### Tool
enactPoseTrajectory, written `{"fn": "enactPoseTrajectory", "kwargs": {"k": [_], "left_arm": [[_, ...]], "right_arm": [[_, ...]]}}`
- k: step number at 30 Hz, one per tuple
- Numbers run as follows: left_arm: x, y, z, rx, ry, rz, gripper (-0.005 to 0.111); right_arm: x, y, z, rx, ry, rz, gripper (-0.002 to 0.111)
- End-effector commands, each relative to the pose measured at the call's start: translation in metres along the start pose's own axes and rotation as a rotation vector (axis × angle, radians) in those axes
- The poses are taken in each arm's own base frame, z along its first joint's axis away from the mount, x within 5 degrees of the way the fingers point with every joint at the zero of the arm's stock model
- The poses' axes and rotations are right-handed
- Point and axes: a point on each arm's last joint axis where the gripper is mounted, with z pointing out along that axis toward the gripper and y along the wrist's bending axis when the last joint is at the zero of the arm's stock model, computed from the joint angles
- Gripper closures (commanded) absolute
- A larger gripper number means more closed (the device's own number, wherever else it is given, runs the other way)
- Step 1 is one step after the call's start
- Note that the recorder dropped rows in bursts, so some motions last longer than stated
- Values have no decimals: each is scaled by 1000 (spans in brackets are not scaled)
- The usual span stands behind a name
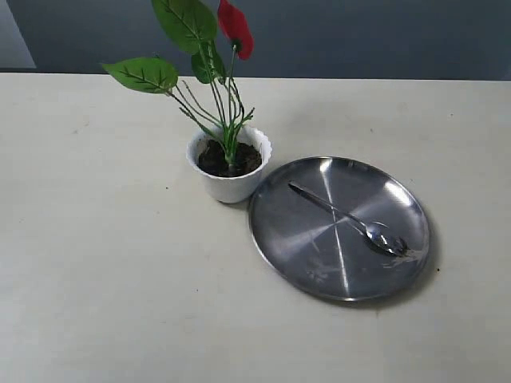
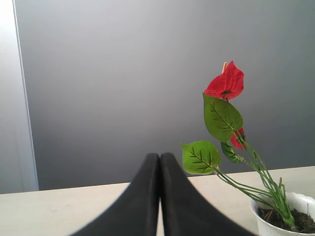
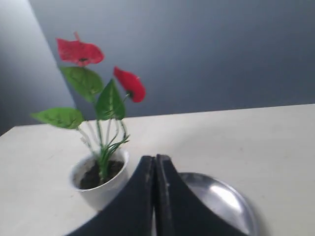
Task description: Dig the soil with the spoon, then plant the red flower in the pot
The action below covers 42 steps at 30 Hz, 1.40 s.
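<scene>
The artificial red flower [image 1: 235,29], with its pointed red blooms, broad green veined leaves and thin green stems, already stands in the small white ceramic pot [image 1: 230,177] with the scalloped rim, its base sunk in the dark crumbly soil [image 1: 217,159]. The slim shiny silver spoon [image 1: 346,217] lies on the large round steel plate [image 1: 279,235], bowl towards the near right edge, with a few dark crumbs beside it. The pot sits on the pale desk [image 1: 96,255], just beside the plate's far left rim, perhaps touching it. Both arms are clear of the things: the left tool [image 2: 160,162] has its black fingers pressed together on nothing, and so does the right tool [image 3: 155,164]. The task looks done or nearly so, and the risks now seem to come from the plant itself. Its stems lean left and the leaves reach well past the rim, so a brush from either arm could tip the light pot or pull the base loose from shallow soil. A nudge to the plate could also knock the pot.
</scene>
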Motion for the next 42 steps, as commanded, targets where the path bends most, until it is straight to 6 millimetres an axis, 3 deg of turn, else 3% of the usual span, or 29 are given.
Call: {"fn": "enactPoseTrajectory", "kwargs": {"k": [1, 7, 10, 27, 33, 42], "left_arm": [[-1, 0, 0, 7, -8, -6, 106], [-1, 0, 0, 7, -8, -6, 106], [-1, 0, 0, 7, -8, -6, 106], [-1, 0, 0, 7, -8, -6, 106], [-1, 0, 0, 7, -8, -6, 106], [-1, 0, 0, 7, -8, -6, 106]], "right_arm": [[23, -14, -13, 122, -90, 23, 109], [56, -27, -15, 188, -116, 91, 109], [63, -28, -13, 187, -85, 109, 109], [75, -36, -11, 248, -35, -53, 109], [76, -42, -13, 314, 0, -223, 109], [76, -42, -12, 313, -5, -222, 109]]}}
